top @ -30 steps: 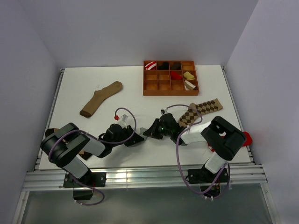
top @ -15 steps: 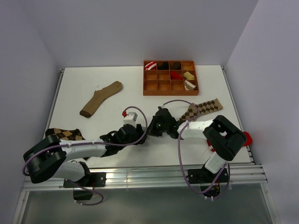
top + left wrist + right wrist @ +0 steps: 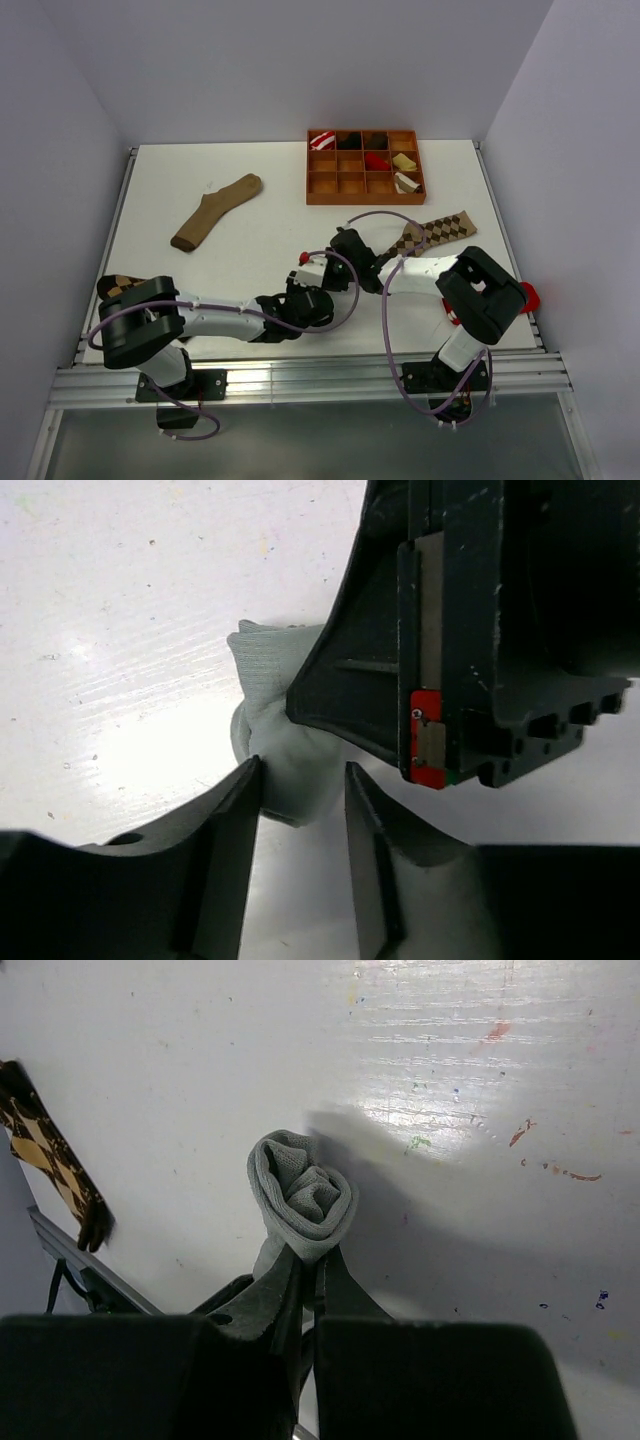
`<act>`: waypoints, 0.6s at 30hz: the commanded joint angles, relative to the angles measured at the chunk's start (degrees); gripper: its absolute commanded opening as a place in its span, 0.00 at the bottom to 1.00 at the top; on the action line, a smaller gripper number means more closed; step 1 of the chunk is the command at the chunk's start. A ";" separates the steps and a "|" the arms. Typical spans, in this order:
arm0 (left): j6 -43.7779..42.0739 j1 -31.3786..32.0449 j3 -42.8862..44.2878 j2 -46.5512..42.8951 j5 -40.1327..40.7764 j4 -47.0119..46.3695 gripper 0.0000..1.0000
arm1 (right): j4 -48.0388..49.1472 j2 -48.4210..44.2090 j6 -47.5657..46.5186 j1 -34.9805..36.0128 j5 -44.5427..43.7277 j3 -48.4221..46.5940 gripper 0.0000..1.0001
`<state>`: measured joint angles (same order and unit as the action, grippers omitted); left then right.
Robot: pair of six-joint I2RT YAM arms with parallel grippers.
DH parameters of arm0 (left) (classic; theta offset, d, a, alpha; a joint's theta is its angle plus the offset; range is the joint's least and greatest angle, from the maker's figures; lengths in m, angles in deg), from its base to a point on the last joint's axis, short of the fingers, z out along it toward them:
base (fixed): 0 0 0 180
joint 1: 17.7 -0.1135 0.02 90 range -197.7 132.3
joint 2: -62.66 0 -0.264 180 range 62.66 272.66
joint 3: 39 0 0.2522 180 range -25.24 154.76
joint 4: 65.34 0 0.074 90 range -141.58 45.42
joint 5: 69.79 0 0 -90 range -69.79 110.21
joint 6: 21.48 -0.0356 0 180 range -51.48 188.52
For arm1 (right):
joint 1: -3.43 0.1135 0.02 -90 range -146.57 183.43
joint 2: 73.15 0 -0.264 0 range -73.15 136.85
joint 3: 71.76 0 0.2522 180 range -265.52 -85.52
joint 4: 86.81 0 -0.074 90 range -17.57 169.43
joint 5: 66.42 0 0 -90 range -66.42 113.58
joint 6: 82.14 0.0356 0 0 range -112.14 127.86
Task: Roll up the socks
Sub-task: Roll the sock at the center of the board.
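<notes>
Pinching the grey sock (image 3: pixel 300 1198) at its lower fold, the right gripper (image 3: pixel 312 1258) had both fingers pressed together on the fabric. The rolled bundle stood just ahead of the tips, over the white table (image 3: pixel 480 1080). The roll was a tight spiral with its open end facing the wrist camera.

The left gripper (image 3: pixel 302 772) faced it from the other side with its jaws spread. The bottom of the grey bundle sat between them, against the left finger and apart from the right one. A red patch (image 3: pixel 427 735) on the right gripper's body carried marks too small to read.

From above, both grippers met near the middle of the table's front half, and the grey sock was hidden beneath them. The lighter argyle sock (image 3: pixel 440 230) lay flat to the right, partly under the right arm. The darker argyle sock (image 3: pixel 118 285) lay at the left edge beside the left arm. A long tan sock (image 3: pixel 215 212) rested well apart at the left rear. A wooden tray (image 3: pixel 310 170) with compartments sat at the back, some of them holding rolled socks.
</notes>
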<state>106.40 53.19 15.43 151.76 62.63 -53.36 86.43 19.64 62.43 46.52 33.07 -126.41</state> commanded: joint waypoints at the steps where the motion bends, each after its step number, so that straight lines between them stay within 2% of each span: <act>1: -1.77 0.47 1.96 2.13 3.91 -0.06 0.42 | -2.00 0.02 -0.86 -0.11 -0.36 -1.66 0.00; 5: -0.10 0.47 1.79 5.55 3.55 -0.33 0.33 | -1.91 -0.07 -0.69 -0.11 0.26 -1.83 0.00; 9: 1.83 0.39 1.61 8.19 3.73 -0.25 0.17 | -1.73 0.02 -0.43 -0.11 0.78 -1.83 0.00; 13: 3.07 0.30 1.35 9.86 3.38 0.11 0.08 | 0.28 -0.33 -0.08 -0.11 1.93 -0.96 0.01; 15: 4.29 -0.22 0.21 9.52 1.98 -0.41 0.01 | 2.04 -1.47 0.72 -0.20 2.54 0.01 0.04; 16: 4.65 -0.49 -0.49 8.56 -0.20 -1.81 0.01 | 4.05 -1.74 0.98 -0.20 2.81 1.06 0.12; 18: 5.70 -1.80 -3.21 6.97 -2.94 -3.92 0.01 | 6.43 -3.32 2.21 -0.20 2.81 2.47 0.20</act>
<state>108.79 53.21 15.84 158.60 67.04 -57.12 88.49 19.49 63.06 46.02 33.40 -125.57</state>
